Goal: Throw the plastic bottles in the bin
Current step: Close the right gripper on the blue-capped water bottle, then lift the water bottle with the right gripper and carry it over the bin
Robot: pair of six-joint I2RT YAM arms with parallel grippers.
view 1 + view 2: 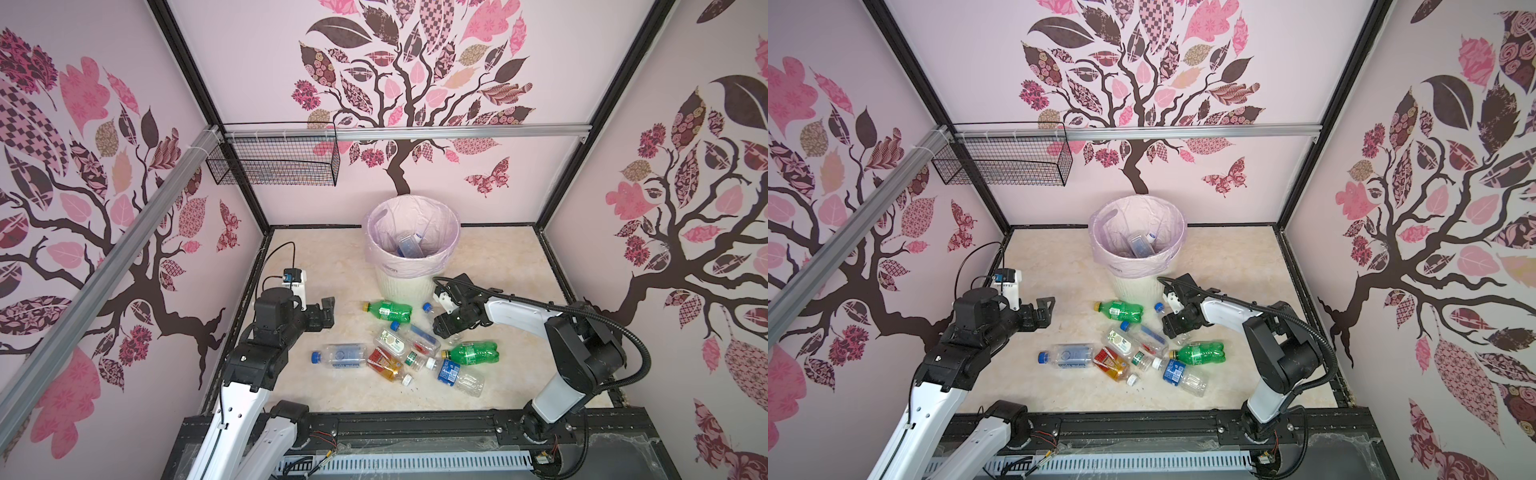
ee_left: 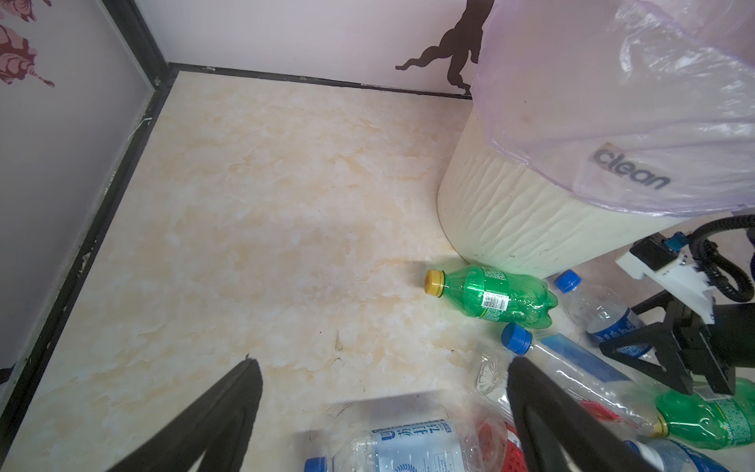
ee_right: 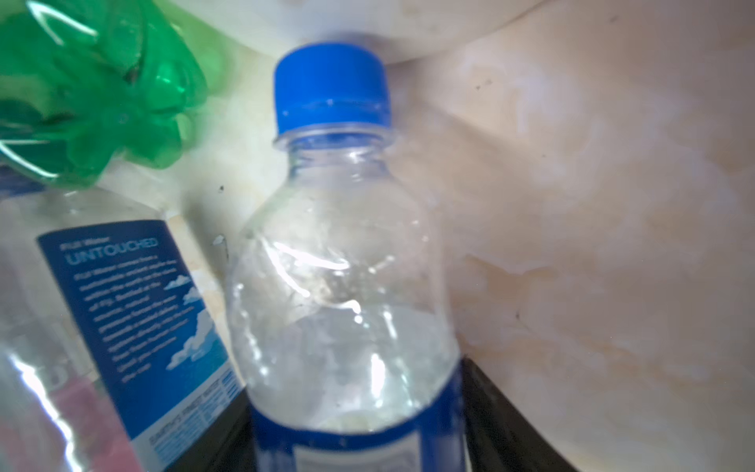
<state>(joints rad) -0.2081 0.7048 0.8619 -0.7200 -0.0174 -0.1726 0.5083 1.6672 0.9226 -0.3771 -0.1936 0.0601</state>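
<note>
We clamp our right end effector (image 3: 355,384) on a clear blue-capped bottle (image 3: 339,265) beside the bin (image 1: 399,286). Our left end effector (image 2: 382,363) stands wide apart, empty.

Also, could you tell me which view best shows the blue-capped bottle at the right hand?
The right wrist view: the blue-capped bottle fills it, cap to label. In both top views only its cap and neck show beside the right hand. The left wrist view shows it small, by the bin.
</note>
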